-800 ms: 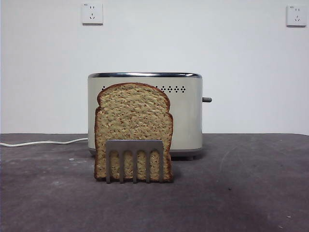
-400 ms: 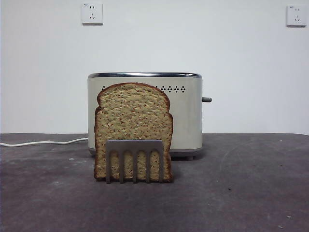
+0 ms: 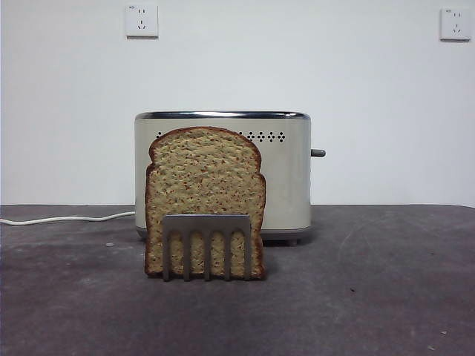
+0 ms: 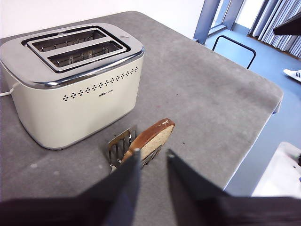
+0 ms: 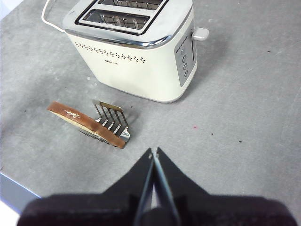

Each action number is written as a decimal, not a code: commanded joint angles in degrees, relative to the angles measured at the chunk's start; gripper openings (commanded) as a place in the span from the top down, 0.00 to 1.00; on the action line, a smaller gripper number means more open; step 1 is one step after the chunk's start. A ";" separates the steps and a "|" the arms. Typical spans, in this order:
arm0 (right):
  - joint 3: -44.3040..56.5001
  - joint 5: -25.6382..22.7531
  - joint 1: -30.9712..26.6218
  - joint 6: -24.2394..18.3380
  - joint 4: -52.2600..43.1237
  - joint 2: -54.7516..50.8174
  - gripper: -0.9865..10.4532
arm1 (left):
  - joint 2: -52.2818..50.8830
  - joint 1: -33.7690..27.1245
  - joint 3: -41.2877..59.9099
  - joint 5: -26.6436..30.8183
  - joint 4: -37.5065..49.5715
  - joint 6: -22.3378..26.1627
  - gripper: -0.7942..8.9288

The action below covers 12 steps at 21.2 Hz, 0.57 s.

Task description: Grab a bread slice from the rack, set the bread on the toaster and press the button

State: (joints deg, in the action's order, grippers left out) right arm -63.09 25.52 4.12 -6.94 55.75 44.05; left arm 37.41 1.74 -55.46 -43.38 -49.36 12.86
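Observation:
The slice of bread (image 3: 204, 189) stands upright in the grey rack (image 3: 206, 222), in front of the cream-white toaster (image 3: 293, 174). The toaster's lever (image 3: 318, 153) sticks out on its right side. In the left wrist view my left gripper (image 4: 151, 157) is open and empty, above and near the bread (image 4: 153, 136) and rack (image 4: 118, 143), with the toaster (image 4: 70, 94) beyond. In the right wrist view my right gripper (image 5: 154, 155) is shut and empty, apart from the bread (image 5: 84, 122), rack (image 5: 113, 120) and toaster (image 5: 141, 61). Neither gripper shows in the front view.
A white power cord (image 3: 67, 219) runs left from the toaster across the grey table (image 3: 371, 282). Two wall sockets (image 3: 142, 21) sit on the white wall. The table's edge (image 4: 254, 136) drops off close to the rack in the left wrist view.

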 commanded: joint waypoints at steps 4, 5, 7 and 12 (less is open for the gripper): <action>-0.09 0.09 0.11 -0.46 -0.15 0.22 0.92 | 0.33 2.21 -0.35 0.04 1.84 0.96 0.27; -0.09 0.09 0.11 -0.46 -0.15 0.28 0.92 | 0.90 3.17 -0.98 0.13 1.73 1.60 0.27; -0.09 0.11 0.13 -0.46 -0.15 0.55 0.92 | 2.97 5.92 -2.95 2.36 1.70 3.58 0.27; -0.09 0.11 0.13 -0.46 0.02 0.57 0.92 | 12.44 14.82 -10.88 9.22 0.33 8.90 0.27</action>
State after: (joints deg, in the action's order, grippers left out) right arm -63.09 25.52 4.12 -6.94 55.77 44.71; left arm 49.30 16.01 -66.35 -34.37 -49.01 19.53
